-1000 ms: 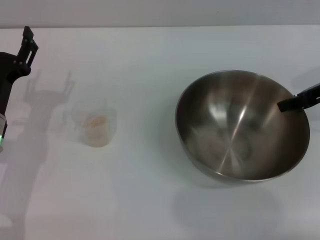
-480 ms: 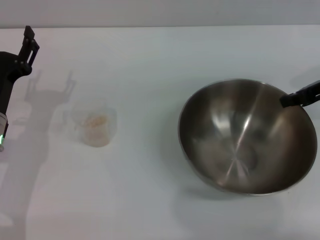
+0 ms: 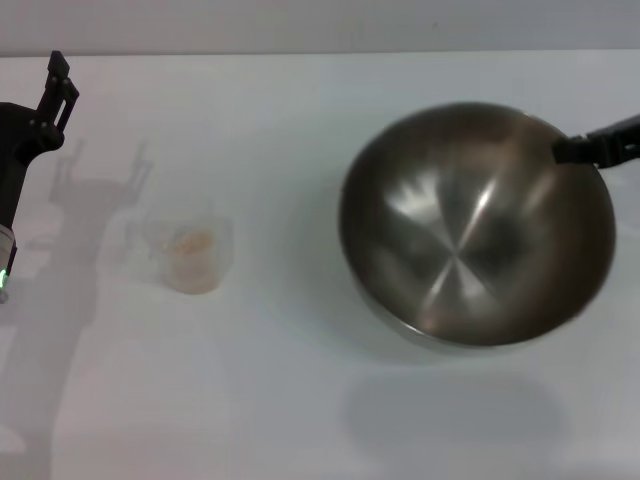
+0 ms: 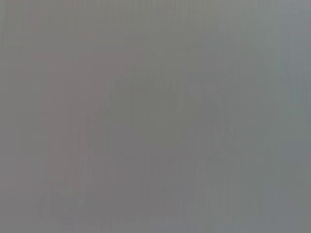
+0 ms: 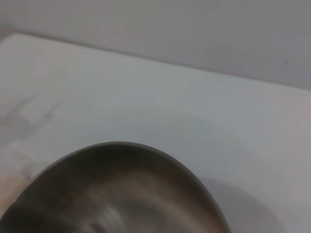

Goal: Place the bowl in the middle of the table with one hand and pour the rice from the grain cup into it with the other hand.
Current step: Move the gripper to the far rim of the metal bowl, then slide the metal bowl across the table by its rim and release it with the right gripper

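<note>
The large steel bowl [image 3: 475, 225] hangs above the white table [image 3: 300, 400] at the right, tilted, with its shadow on the table below it. My right gripper [image 3: 577, 149] is shut on the bowl's far right rim. The bowl's rim and inside fill the lower part of the right wrist view [image 5: 121, 194]. The small clear grain cup [image 3: 190, 255] stands on the table at the left with a little rice [image 3: 192, 243] in it. My left gripper [image 3: 55, 90] is open and empty at the far left edge, behind and to the left of the cup. The left wrist view shows only flat grey.
The table's far edge [image 3: 320, 52] meets a grey wall at the back. Bare white tabletop lies between the cup and the bowl. The left arm's shadow falls to the left of the cup.
The bowl has risen off the table and shifted a little to the left and farther back in my right gripper. The left arm and the cup have not moved.
</note>
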